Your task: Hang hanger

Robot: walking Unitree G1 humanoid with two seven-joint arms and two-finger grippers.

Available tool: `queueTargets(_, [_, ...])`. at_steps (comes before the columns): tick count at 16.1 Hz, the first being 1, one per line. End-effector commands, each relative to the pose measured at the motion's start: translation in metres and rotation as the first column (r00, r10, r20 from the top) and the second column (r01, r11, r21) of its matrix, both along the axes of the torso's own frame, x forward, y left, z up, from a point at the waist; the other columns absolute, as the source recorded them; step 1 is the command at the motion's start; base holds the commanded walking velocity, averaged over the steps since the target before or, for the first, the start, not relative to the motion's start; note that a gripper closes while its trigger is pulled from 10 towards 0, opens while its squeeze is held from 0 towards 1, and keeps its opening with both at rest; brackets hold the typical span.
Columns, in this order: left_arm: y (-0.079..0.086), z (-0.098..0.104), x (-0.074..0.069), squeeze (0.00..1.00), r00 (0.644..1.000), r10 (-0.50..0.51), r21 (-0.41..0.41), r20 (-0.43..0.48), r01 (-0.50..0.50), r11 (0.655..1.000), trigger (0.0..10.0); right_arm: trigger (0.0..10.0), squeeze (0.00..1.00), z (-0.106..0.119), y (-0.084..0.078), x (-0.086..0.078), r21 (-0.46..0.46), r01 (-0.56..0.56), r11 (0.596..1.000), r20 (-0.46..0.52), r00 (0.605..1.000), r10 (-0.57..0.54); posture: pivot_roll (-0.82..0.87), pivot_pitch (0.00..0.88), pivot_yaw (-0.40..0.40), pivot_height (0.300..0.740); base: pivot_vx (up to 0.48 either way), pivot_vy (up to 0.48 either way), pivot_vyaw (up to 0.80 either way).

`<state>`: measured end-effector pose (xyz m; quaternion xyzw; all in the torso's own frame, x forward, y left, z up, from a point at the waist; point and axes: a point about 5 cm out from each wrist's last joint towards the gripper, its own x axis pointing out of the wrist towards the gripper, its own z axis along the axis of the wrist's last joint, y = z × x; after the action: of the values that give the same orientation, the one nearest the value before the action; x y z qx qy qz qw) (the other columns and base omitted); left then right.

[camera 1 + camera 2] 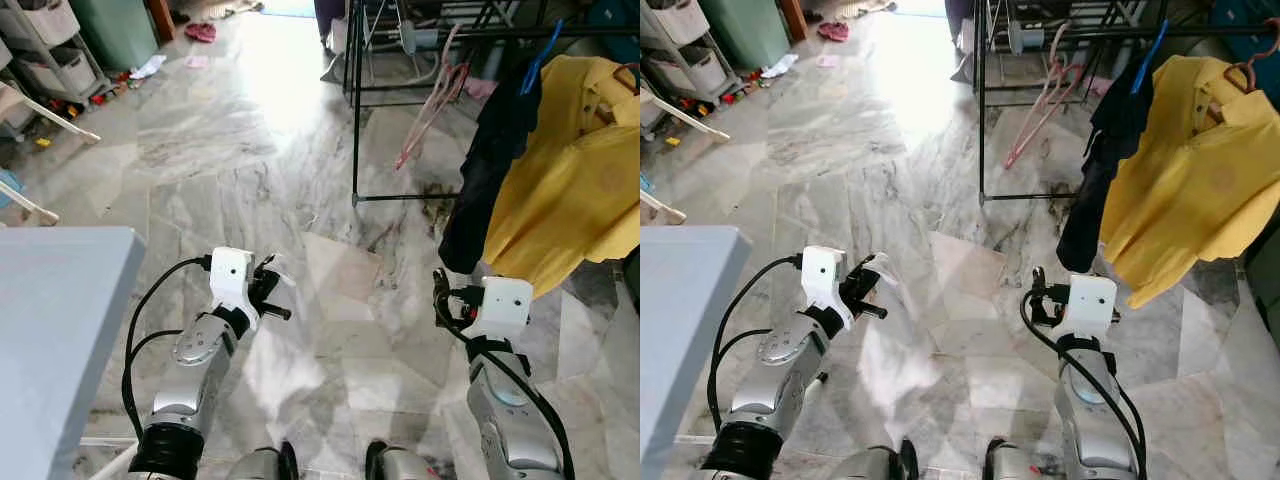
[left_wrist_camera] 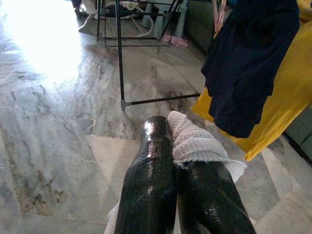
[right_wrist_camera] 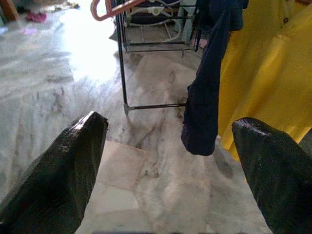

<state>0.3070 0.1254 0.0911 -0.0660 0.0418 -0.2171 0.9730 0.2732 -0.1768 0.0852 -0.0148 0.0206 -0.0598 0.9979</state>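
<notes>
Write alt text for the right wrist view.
The right gripper hangs open over a marble floor, facing a black drying rack. A navy garment and a yellow shirt hang on the rack, beside an empty pink hanger.

no readable text, labels or signs

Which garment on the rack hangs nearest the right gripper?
The dark navy garment: it hangs on the blue hanger, just above the right gripper. The yellow shirt hangs farther to the robot's right.
</notes>
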Motion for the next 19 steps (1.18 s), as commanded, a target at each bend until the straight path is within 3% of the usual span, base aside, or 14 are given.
queueTargets(1, [0.001,0.007,0.002,0.00,1.000,0.009,-0.025,0.011,-0.009,1.000,10.0,10.0,0.00,-0.006,0.006,-0.003,-0.024,-0.039,0.999,-0.023,0.999,0.039,-0.08,0.208,0.069,0.740,0.000,0.000,0.00])
queueTargets(3, [-0.008,0.019,0.007,0.00,0.999,-0.029,-0.110,0.031,0.032,0.993,10.0,10.0,0.00,-0.017,0.019,-0.007,-0.038,-0.155,0.987,-0.104,0.983,0.150,-0.09,0.209,0.067,0.740,0.000,0.000,0.00])
queueTargets(4, [-0.017,0.042,0.014,0.00,0.988,-0.093,-0.120,0.120,0.108,0.987,10.0,10.0,0.00,-0.026,0.023,-0.010,-0.046,-0.209,0.977,-0.155,0.968,0.199,-0.08,0.209,0.064,0.740,0.000,0.000,0.00])
queueTargets(6, [-0.024,0.075,0.025,0.00,0.952,-0.177,-0.070,0.249,0.200,0.977,10.0,10.0,0.00,-0.028,0.024,-0.010,-0.043,-0.258,0.965,-0.178,0.952,0.247,-0.08,0.211,0.065,0.740,0.000,0.000,0.00])
queueTargets(8, [-0.028,0.097,0.027,0.00,0.915,-0.244,-0.049,0.321,0.273,0.961,10.0,10.0,0.00,-0.027,0.021,-0.010,-0.038,-0.309,0.950,-0.180,0.938,0.298,-0.08,0.212,0.072,0.740,0.000,0.000,0.00])
queueTargets(9, [-0.034,0.111,0.025,0.00,0.880,-0.318,-0.036,0.352,0.352,0.935,10.0,10.0,0.00,-0.022,0.017,-0.008,-0.053,-0.349,0.936,-0.167,0.927,0.336,-0.08,0.213,0.076,0.740,0.000,0.000,0.00])
queueTargets(12, [-0.045,0.120,0.013,0.00,0.809,-0.475,-0.003,0.345,0.507,0.862,10.0,10.0,0.00,-0.008,0.011,-0.005,-0.068,-0.450,0.890,-0.126,0.889,0.440,-0.08,0.213,0.083,0.740,0.000,0.000,0.00])
queueTargets(14, [-0.046,0.114,0.011,0.00,0.785,-0.527,0.046,0.325,0.543,0.838,10.0,10.0,0.00,0.004,0.005,-0.002,-0.063,-0.517,0.853,-0.105,0.854,0.510,-0.08,0.213,0.090,0.740,0.000,0.000,0.00])
queueTargets(19, [-0.039,0.118,0.016,0.00,0.806,-0.485,0.042,0.338,0.502,0.864,10.0,10.0,0.00,0.012,0.006,-0.010,0.016,-0.675,0.738,-0.117,0.732,0.671,-0.07,0.216,0.088,0.740,0.000,0.000,0.00])
